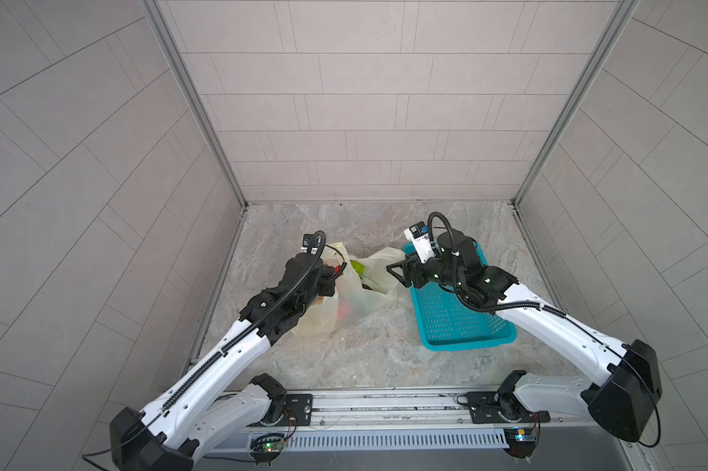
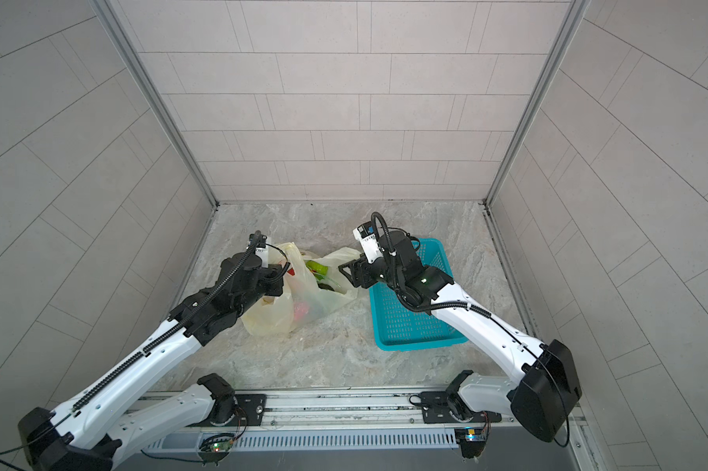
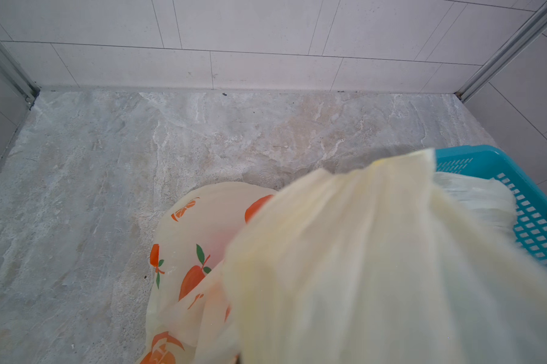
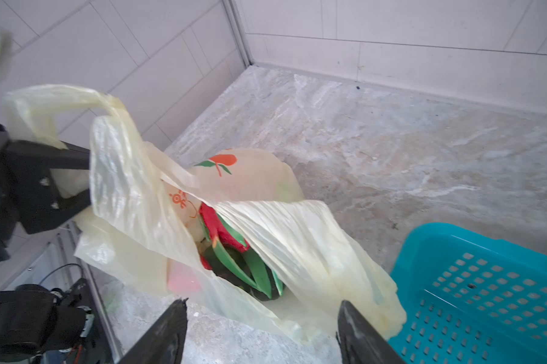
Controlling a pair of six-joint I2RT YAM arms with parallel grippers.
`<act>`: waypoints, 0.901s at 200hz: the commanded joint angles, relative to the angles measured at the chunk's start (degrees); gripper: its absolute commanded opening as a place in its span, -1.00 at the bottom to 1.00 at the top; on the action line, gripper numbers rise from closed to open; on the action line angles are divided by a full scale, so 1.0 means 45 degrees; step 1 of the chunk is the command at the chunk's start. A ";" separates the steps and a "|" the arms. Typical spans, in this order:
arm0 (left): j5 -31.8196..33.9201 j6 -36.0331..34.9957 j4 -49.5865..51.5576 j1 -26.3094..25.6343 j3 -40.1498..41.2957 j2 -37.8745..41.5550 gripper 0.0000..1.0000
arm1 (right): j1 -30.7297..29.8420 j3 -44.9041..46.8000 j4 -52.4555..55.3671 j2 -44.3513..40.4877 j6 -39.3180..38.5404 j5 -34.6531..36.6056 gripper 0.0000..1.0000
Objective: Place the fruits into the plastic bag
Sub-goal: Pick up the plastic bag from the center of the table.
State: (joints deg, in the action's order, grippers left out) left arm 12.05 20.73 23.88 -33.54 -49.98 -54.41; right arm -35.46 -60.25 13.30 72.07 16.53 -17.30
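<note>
The plastic bag (image 1: 368, 297) (image 2: 271, 322) lies on the marble floor with its mouth open toward the right arm. Inside it I see the fruits: a pink-red dragon fruit (image 4: 221, 227) with green scales, a lime-green fruit (image 1: 358, 266) and a red piece (image 1: 344, 312) showing through the film. My left gripper (image 1: 338, 271) is shut on the bag's handle; its black fingers (image 4: 70, 201) run into the film, and the bag (image 3: 360, 252) covers the jaws in the left wrist view. My right gripper (image 4: 262, 307) (image 1: 397, 273) stands open just before the bag's mouth, holding nothing.
A teal perforated basket (image 1: 458, 326) (image 4: 486, 283) sits on the floor to the right of the bag, under my right arm, with no fruit visible in it. Tiled walls close in the back and both sides. Bare floor lies in front of the bag.
</note>
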 commanded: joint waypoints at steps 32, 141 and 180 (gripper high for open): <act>0.0390 0.0414 -0.0089 0.0228 0.0090 0.0046 -1.00 | 0.0142 -0.0883 0.2024 0.1004 -0.1615 0.2632 0.47; -0.0574 0.0344 -0.0306 0.0538 0.0042 0.0263 -1.00 | 0.0591 -0.2463 -0.0569 0.3950 -0.1387 0.1309 -1.00; -0.1827 0.0738 -0.0410 0.0897 -0.0183 0.0757 -1.00 | 0.0580 -0.3236 -0.0967 0.3412 -0.0808 0.0704 -1.00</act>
State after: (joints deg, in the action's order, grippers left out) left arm 7.51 22.61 23.75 -30.59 -49.84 -53.04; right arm -32.73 -71.35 11.62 90.72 11.07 -11.20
